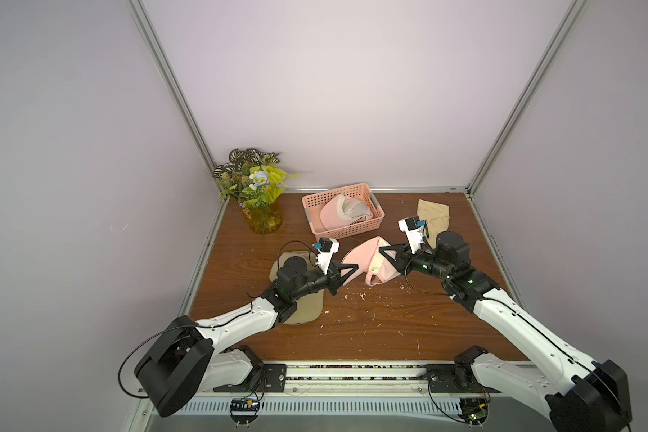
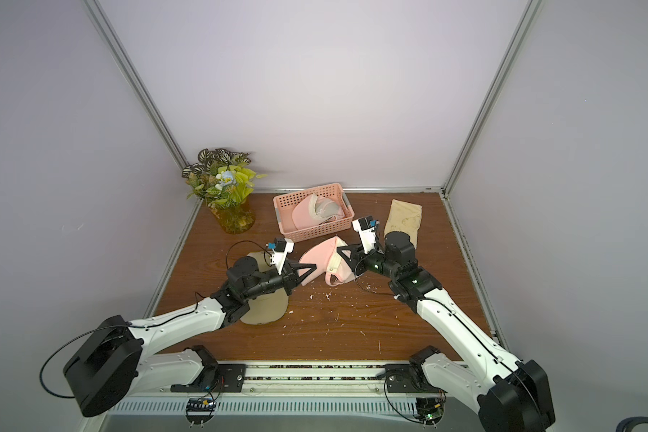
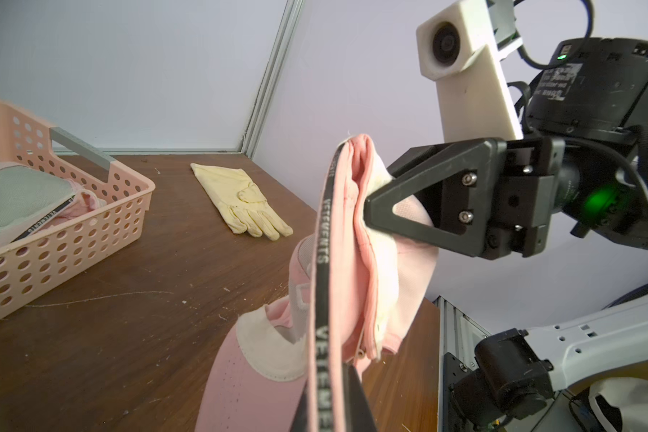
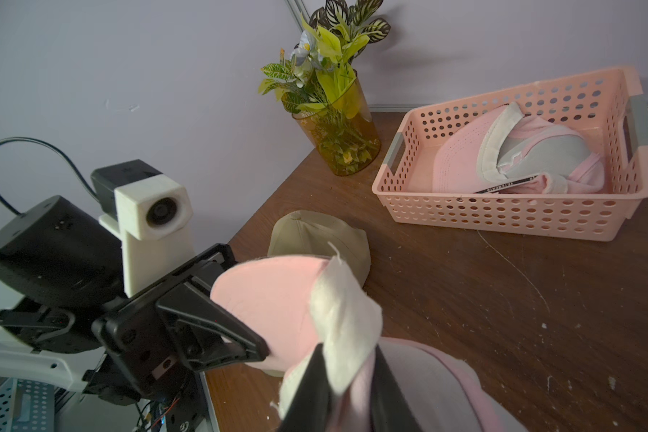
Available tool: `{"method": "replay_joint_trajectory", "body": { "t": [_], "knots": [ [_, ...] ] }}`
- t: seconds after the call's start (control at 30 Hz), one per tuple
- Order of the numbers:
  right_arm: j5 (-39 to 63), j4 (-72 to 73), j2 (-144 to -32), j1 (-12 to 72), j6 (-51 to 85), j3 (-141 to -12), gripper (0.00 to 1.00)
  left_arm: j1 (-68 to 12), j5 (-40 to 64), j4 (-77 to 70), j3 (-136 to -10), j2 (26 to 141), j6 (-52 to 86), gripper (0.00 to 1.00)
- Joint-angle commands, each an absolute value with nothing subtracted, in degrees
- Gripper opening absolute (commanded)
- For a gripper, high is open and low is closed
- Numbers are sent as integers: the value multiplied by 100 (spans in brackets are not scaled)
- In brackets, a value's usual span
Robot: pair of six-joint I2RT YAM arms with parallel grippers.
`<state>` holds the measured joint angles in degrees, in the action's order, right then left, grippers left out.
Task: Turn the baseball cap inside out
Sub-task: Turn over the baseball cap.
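The pink baseball cap (image 1: pixel 363 258) (image 2: pixel 320 258) hangs above the wooden table between both grippers, showing its white lining and a black lettered band (image 3: pixel 322 254). My left gripper (image 1: pixel 355 266) (image 2: pixel 314 266) (image 3: pixel 328 396) is shut on that band at the cap's rim. My right gripper (image 1: pixel 381 249) (image 2: pixel 338 249) (image 4: pixel 348 359) holds its fingers a little apart around a fold of the white lining (image 4: pixel 345 318). Whether it still pinches the fold is unclear. The two grippers face each other, tips close together.
A pink perforated basket (image 1: pixel 335 189) at the back holds another pink cap (image 1: pixel 333 217). A beige cap (image 1: pixel 307 310) lies under my left arm. Cream gloves (image 1: pixel 433 217) lie back right, a vase of plants (image 1: pixel 260 213) back left. White flecks (image 1: pixel 352 295) litter the table.
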<state>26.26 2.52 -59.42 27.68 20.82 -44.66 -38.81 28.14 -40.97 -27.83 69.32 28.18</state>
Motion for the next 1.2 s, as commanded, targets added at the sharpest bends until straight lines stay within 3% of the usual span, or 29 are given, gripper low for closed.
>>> {"method": "replay_joint_trajectory", "body": {
  "t": [0.0, 0.3, 0.4, 0.57, 0.77, 0.97, 1.17],
  "knots": [
    [1868, 126, -5914, 2759, 1779, -4607, 36, -3891, 2711, -3350, -3085, 6730, 2742, 1],
    [-799, -885, -6102, 2769, 1512, -4659, 50, -3893, 2399, -2247, -3320, 6653, 3007, 0],
    [-710, -792, -5888, 2769, 1412, -4574, 55, -3889, 2260, -2022, -3332, 6687, 3174, 0],
    [292, -464, -5636, 2769, 1265, -4419, 65, -3902, 2243, -2057, -3308, 6859, 3412, 0],
    [1607, -601, -6114, 2961, 974, -4530, 65, -3962, 2323, -1952, -3487, 7111, 3492, 0],
    [433, -805, -6698, 3570, 870, -4721, 67, -3994, 2385, -1846, -3596, 7162, 3519, 0],
    [-1000, -873, -7129, 3606, 1258, -4880, 63, -3995, 2436, -1515, -3671, 7069, 3385, 0]
  ]
}}
